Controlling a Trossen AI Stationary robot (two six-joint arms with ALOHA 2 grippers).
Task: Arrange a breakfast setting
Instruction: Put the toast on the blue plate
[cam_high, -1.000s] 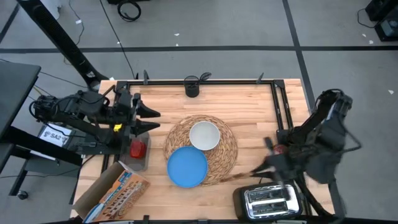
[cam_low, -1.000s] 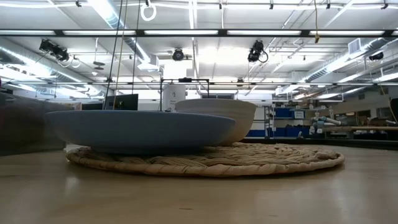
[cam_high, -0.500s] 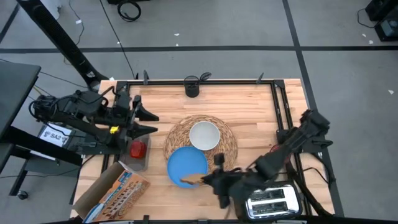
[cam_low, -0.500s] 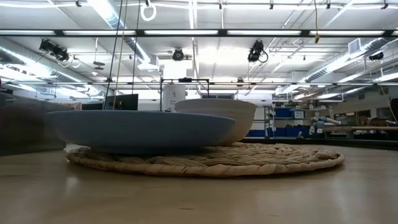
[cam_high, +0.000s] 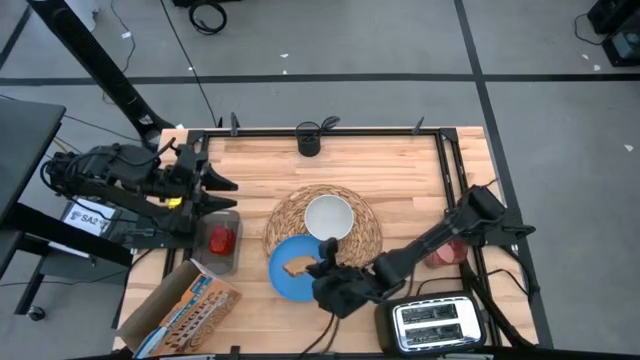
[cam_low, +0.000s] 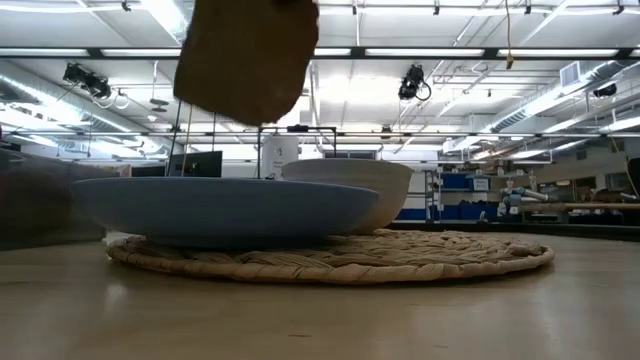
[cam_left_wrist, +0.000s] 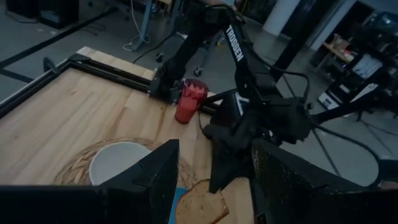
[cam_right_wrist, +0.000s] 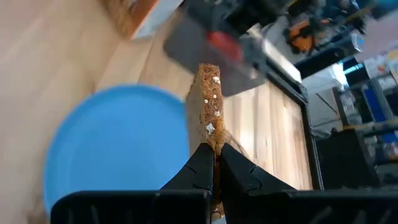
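Two arms are at the bench (cam_high: 400, 170), but only the right one is busy. A second ago the right arm was back by the silver toaster (cam_high: 437, 324) at the bench's near right corner. Now it has swung across, and the right pincer (cam_high: 322, 272) hangs over the blue plate (cam_high: 285, 283). Its fingers are pinched tight on the edge of the toast slice (cam_high: 298, 266). In the low view the toast, which was not there before, shows up high above the plate, not touching it. So the toast has been carried over but not put down yet. It looks like the next job is to lower it and let go.

The plate sits on the round straw placemat (cam_high: 365, 235), and the white bowl (cam_high: 328, 217) sits just behind it on the same mat. Both are empty and have not moved. The red cup (cam_high: 443, 252) stands at the right edge of the bench, well away from the mat. The red apple (cam_high: 221, 239) lies in a grey tray on the left side.

The left pincer (cam_high: 222, 194) waits near the apple with its fingers open and nothing in them.
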